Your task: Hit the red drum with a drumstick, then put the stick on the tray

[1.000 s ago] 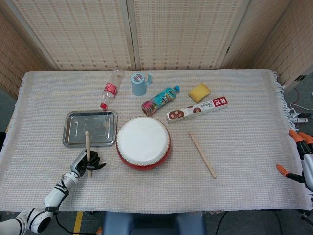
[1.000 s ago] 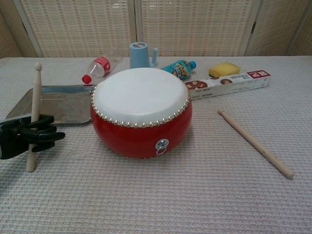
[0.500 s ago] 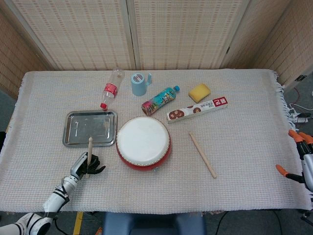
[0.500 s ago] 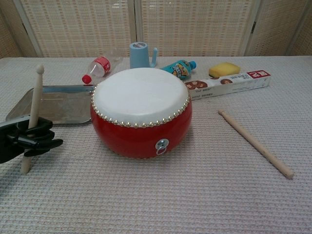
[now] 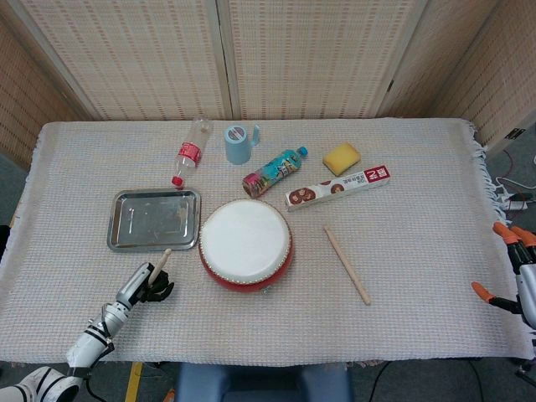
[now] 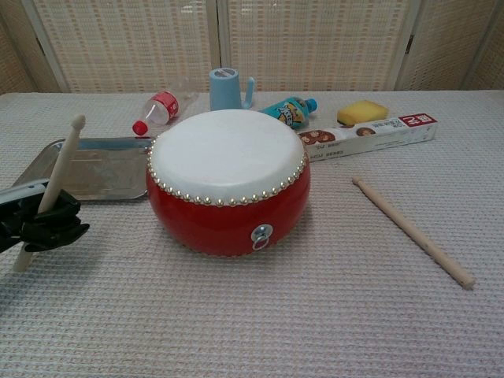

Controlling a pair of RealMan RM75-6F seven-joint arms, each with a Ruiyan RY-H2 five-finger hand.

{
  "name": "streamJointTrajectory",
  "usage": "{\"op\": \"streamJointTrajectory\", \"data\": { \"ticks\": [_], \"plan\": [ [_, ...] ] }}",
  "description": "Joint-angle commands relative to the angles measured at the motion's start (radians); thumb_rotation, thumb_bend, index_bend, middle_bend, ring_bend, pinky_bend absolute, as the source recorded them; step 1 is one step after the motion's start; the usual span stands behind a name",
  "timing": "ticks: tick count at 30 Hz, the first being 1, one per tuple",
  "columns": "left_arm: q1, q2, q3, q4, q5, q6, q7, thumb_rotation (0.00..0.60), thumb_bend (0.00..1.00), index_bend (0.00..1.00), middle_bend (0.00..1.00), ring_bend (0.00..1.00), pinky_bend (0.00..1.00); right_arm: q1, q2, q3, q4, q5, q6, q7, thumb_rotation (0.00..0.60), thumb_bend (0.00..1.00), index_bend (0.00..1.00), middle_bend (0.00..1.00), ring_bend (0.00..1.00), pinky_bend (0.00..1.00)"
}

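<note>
A drumstick (image 6: 55, 179) is gripped by the left robot hand (image 6: 43, 224) left of the drum (image 6: 228, 181), now pulled back from the tray (image 6: 110, 169) and tilted drumward. The right robot hand (image 5: 519, 268) is seen only partly.

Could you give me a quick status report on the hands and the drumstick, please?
Left hand grips drumstick, tip tilted toward red drum. Right hand idle at table edge. Tray bare; nothing between stick and drum.

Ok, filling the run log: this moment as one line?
left hand grips wooden drumstick | tip leans toward red drum | no contact | steel tray unused
</note>
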Motion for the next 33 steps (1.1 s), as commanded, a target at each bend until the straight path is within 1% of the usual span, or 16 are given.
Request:
{"op": "streamJointTrajectory", "data": {
  "ticks": [1, 4, 9, 11, 14, 19, 22, 25, 30, 33],
  "plan": [
    [-0.003, 0.071, -0.014, -0.067, 0.010, 0.040, 0.164, 0.600, 0.76, 1.00, 1.00, 1.00, 1.00, 0.000, 0.001, 0.001, 0.001, -0.002, 0.003, 0.000, 0.600, 0.16, 0.02, 0.14, 0.00, 0.11],
    [-0.008, 0.138, -0.042, -0.134, -0.009, 0.058, 0.348, 0.600, 0.76, 1.00, 1.00, 1.00, 1.00, 0.002, 0.002, 0.005, 0.002, -0.007, 0.009, -0.001, 0.600, 0.16, 0.02, 0.14, 0.00, 0.11],
    [-0.020, 0.230, -0.117, -0.260, -0.076, 0.102, 0.715, 0.600, 0.76, 1.00, 1.00, 1.00, 1.00, 0.011, 0.005, 0.010, 0.003, -0.019, 0.012, -0.008, 0.600, 0.16, 0.02, 0.14, 0.00, 0.11],
    [-0.035, 0.255, -0.147, -0.309, -0.100, 0.108, 0.847, 0.600, 0.75, 1.00, 1.00, 1.00, 1.00, 0.018, 0.007, 0.013, 0.001, -0.026, 0.011, -0.013, 0.600, 0.16, 0.02, 0.14, 0.00, 0.11],
    [-0.066, 0.268, -0.183, -0.358, -0.123, 0.110, 1.023, 0.600, 0.75, 1.00, 1.00, 1.00, 1.00, 0.031, 0.011, 0.019, -0.002, -0.038, 0.008, -0.019, 0.600, 0.16, 0.02, 0.14, 0.00, 0.11],
    [-0.133, 0.260, -0.216, -0.400, -0.150, 0.074, 1.275, 0.600, 0.74, 1.00, 1.00, 1.00, 1.00, 0.046, 0.026, 0.027, -0.015, -0.050, 0.006, -0.037, 0.600, 0.16, 0.01, 0.14, 0.00, 0.11],
    [-0.183, 0.242, -0.236, -0.404, -0.182, 0.037, 1.408, 0.600, 0.74, 1.00, 1.00, 1.00, 1.00, 0.049, 0.033, 0.029, -0.026, -0.057, 0.011, -0.050, 0.600, 0.16, 0.01, 0.14, 0.00, 0.11],
    [-0.225, 0.221, -0.252, -0.411, -0.231, 0.000, 1.509, 0.600, 0.74, 1.00, 1.00, 1.00, 1.00, 0.047, 0.037, 0.026, -0.032, -0.060, 0.016, -0.050, 0.600, 0.16, 0.01, 0.14, 0.00, 0.11],
    [-0.292, 0.185, -0.258, -0.408, -0.323, -0.055, 1.676, 0.600, 0.73, 1.00, 1.00, 1.00, 1.00, 0.037, 0.037, 0.020, -0.031, -0.062, 0.030, -0.041, 0.600, 0.16, 0.01, 0.14, 0.00, 0.11],
    [-0.332, 0.152, -0.264, -0.394, -0.415, -0.094, 1.739, 0.600, 0.74, 1.00, 1.00, 1.00, 1.00, 0.029, 0.036, 0.016, -0.027, -0.065, 0.043, -0.033, 0.600, 0.16, 0.01, 0.14, 0.00, 0.11]
  ]
}}
